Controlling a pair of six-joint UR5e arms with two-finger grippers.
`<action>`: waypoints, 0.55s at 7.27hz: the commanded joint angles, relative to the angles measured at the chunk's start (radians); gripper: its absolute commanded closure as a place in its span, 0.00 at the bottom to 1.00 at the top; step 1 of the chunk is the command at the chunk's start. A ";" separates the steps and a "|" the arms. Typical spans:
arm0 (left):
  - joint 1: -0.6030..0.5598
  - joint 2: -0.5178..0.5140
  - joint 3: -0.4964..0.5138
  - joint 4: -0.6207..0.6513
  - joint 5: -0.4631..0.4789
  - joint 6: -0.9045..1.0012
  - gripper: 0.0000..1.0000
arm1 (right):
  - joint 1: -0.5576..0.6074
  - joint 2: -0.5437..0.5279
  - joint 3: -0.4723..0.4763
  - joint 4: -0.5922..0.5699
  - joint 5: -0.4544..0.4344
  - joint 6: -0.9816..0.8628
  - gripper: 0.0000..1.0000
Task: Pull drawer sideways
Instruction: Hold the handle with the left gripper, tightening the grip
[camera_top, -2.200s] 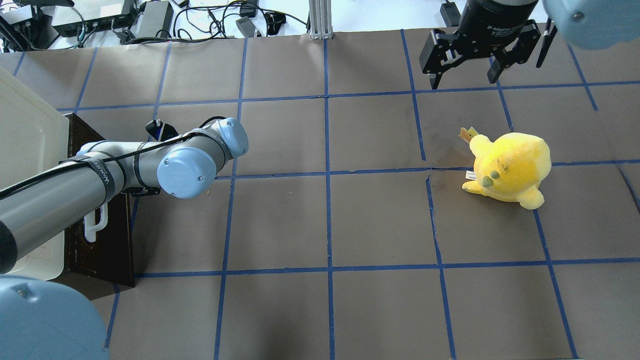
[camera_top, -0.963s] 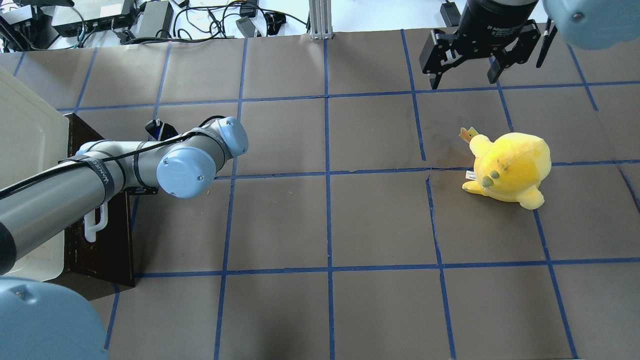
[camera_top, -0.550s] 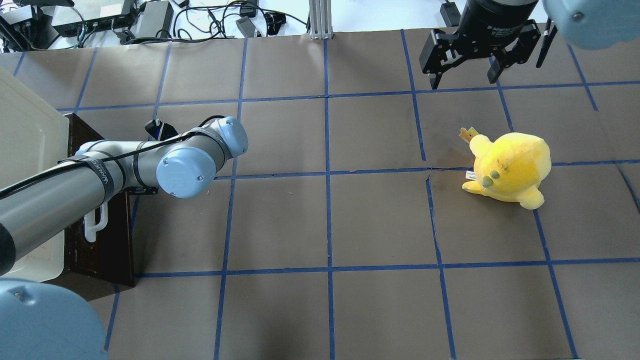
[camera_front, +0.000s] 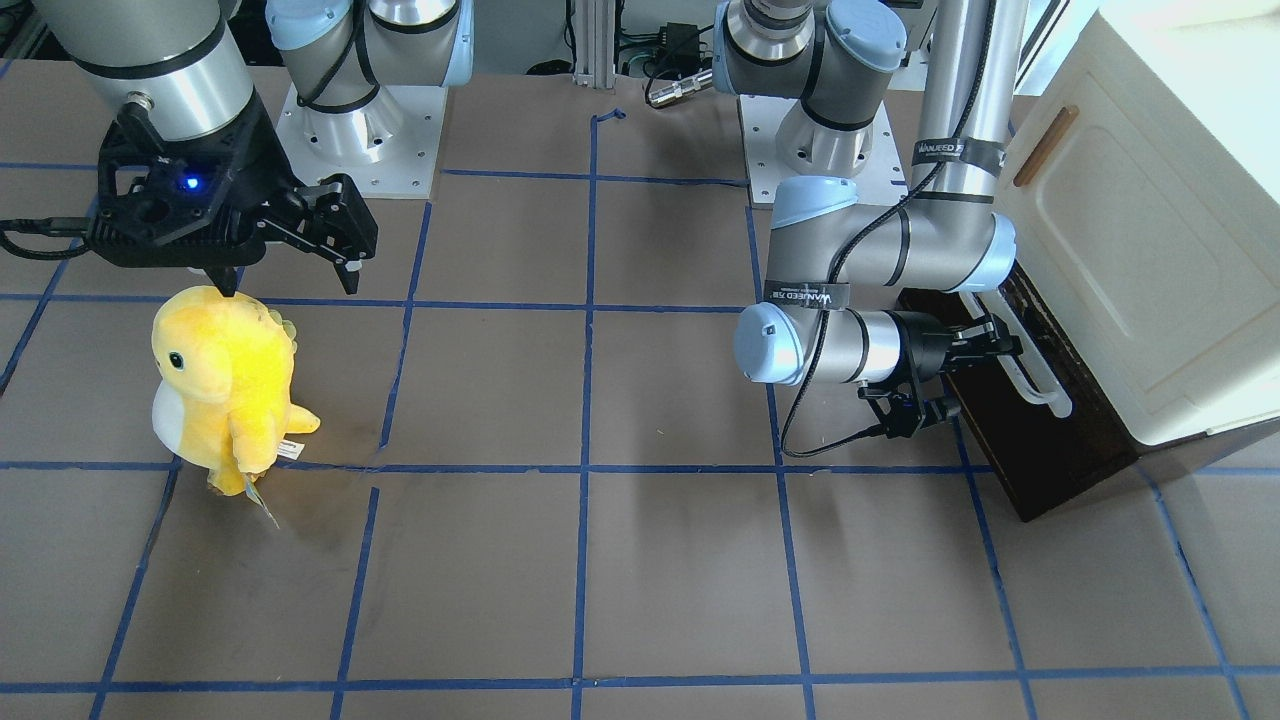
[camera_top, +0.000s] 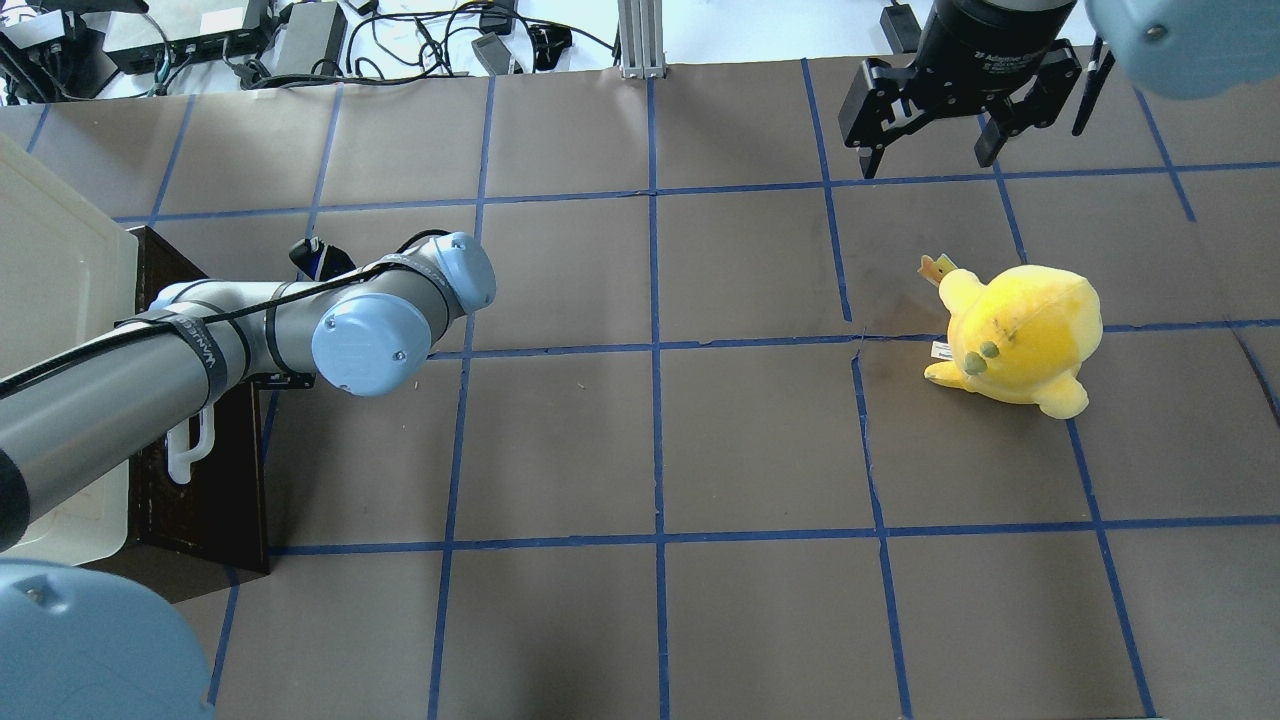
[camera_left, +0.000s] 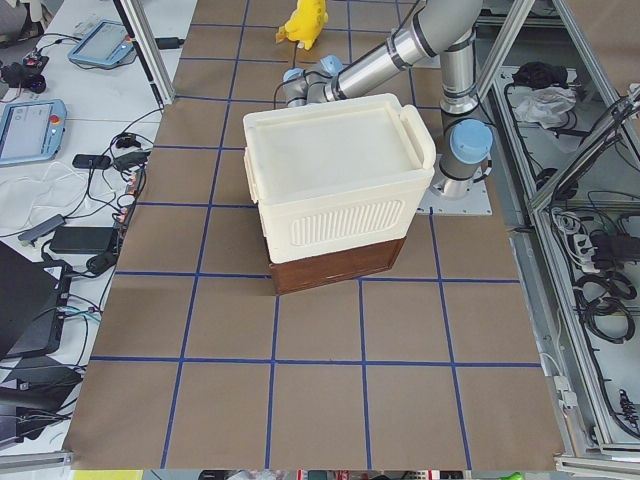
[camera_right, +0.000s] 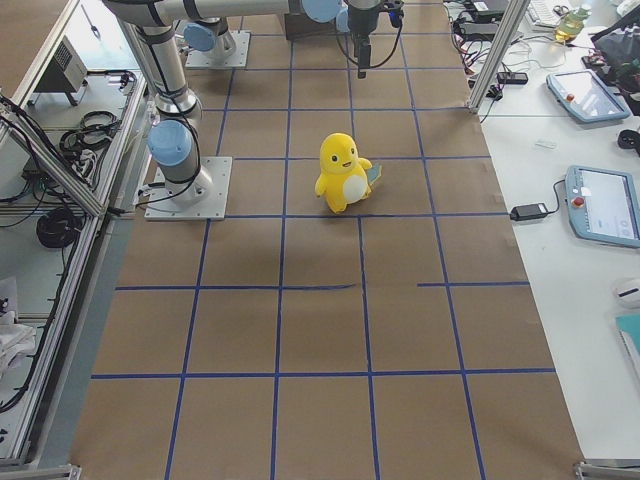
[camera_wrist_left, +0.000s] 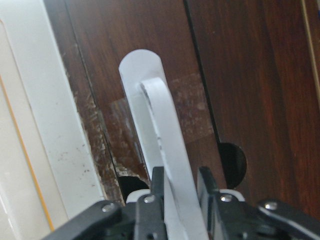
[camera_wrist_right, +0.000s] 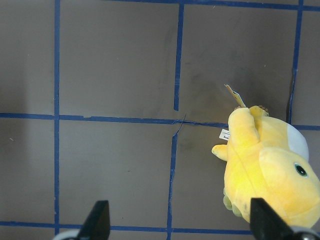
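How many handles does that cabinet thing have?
2. A white bar handle on the dark drawer, between the left gripper's fingers, and a small wooden handle on the cream door. Others may be hidden.

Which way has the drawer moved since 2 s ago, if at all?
No. The drawer crosses the blue tape line at the same spot; left claw is around its white handle.

We see left gripper (camera_wrist_left: 181, 176) jaws part open around white bar handle (camera_wrist_left: 164, 122) of dark brown drawer (camera_wrist_left: 240, 75); cream panel (camera_wrist_left: 22, 150) at left.
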 joint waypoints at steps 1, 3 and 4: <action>0.000 0.000 0.001 0.000 0.000 0.000 0.66 | 0.000 0.000 0.000 0.000 0.000 0.001 0.00; -0.005 -0.014 0.004 0.012 -0.003 0.002 0.67 | 0.000 0.000 0.000 0.000 0.000 0.001 0.00; -0.006 -0.012 0.004 0.014 -0.002 0.006 0.67 | 0.000 0.000 0.000 0.000 0.000 0.001 0.00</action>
